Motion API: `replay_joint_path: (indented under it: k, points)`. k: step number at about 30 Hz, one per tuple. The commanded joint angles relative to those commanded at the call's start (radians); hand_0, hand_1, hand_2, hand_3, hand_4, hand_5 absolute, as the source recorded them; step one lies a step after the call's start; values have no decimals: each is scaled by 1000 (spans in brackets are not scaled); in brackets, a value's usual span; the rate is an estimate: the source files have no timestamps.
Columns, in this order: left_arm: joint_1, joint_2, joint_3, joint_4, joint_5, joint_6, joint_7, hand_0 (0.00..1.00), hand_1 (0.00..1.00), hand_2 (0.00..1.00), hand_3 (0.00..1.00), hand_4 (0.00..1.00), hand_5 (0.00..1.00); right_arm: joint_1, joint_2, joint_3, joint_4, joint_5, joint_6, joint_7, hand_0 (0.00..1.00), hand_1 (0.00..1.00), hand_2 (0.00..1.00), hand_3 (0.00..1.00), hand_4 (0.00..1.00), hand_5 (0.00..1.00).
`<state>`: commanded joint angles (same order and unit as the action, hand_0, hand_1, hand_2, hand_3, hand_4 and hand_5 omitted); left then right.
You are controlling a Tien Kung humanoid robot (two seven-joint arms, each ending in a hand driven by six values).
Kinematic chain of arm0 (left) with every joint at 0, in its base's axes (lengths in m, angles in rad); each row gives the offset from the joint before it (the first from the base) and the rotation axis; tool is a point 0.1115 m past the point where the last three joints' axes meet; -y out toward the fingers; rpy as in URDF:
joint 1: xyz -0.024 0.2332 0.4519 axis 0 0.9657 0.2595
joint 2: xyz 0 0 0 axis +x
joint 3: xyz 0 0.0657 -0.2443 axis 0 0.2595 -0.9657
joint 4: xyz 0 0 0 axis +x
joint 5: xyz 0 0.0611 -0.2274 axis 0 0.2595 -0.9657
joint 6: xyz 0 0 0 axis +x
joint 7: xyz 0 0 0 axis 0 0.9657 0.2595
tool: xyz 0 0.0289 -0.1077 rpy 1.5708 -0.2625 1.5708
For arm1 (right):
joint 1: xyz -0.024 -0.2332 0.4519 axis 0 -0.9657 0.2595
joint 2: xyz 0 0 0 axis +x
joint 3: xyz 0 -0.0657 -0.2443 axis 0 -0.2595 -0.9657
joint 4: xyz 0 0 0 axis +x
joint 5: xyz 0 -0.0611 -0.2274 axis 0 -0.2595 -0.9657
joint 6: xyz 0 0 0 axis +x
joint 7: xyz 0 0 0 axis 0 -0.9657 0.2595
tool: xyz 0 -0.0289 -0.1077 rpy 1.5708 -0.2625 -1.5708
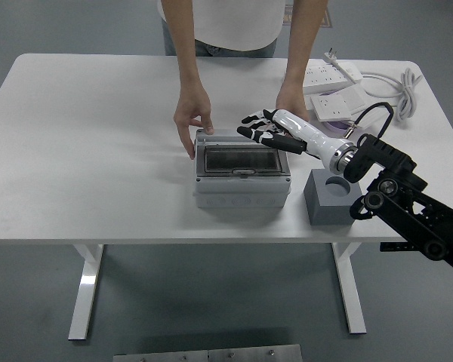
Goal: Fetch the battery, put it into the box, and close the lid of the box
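A grey box [241,188] stands in the middle of the table with its dark see-through lid [239,159] lying flat and shut over it. No battery is in sight; the lid hides what is inside. My right hand [261,130], white with black fingers, hovers over the box's far right corner, fingers spread and holding nothing. A person at the far side steadies the box: one hand [191,121] touches its far left corner, the other hand [291,98] rests behind my right hand. My left arm is out of view.
A grey block [331,197] with a round empty hole stands right of the box, under my right forearm. White power strips [332,75] and a coiled cable [404,87] lie at the far right. The table's near edge [136,241] runs just in front of the box.
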<state>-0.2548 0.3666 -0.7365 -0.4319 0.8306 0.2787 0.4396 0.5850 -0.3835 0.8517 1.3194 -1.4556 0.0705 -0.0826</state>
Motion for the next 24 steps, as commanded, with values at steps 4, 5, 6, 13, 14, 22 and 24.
replay_joint_path:
  k: [4, 5, 6, 13, 14, 22, 24]
  points:
    - [1, -2, -1, 0, 0, -1, 1, 618, 697, 626, 602, 650, 61, -22, -4, 62, 4, -9, 22, -12, 729, 637, 751, 820, 964, 998]
    - [2, -3, -1, 0, 0, -2, 1, 618, 697, 626, 602, 650, 61, -27, -6, 75, 6, -8, 24, -13, 729, 637, 751, 820, 964, 998]
    - [2, -3, -1, 0, 0, -2, 1, 618, 697, 626, 602, 650, 61, -37, -8, 96, 7, -7, 28, -12, 729, 637, 751, 820, 964, 998]
    - [4, -7, 0, 1, -6, -6, 0, 618, 697, 622, 598, 649, 59, -129, -14, 251, 6, 65, 15, 59, 677, 614, 719, 775, 961, 998]
    - [4, -8, 0, 1, -6, -7, 0, 618, 697, 622, 598, 649, 59, -141, -12, 270, 3, 80, 12, 74, 677, 614, 719, 775, 961, 998]
    - [6, -12, 4, 2, -15, -14, -4, 618, 697, 621, 598, 649, 60, -226, 19, 419, -23, 221, -36, 236, 534, 537, 667, 726, 947, 998]
    - [7, -13, 5, 2, -18, -15, -4, 618, 697, 621, 598, 649, 60, -241, 30, 445, -30, 248, -54, 278, 534, 537, 667, 726, 947, 998]
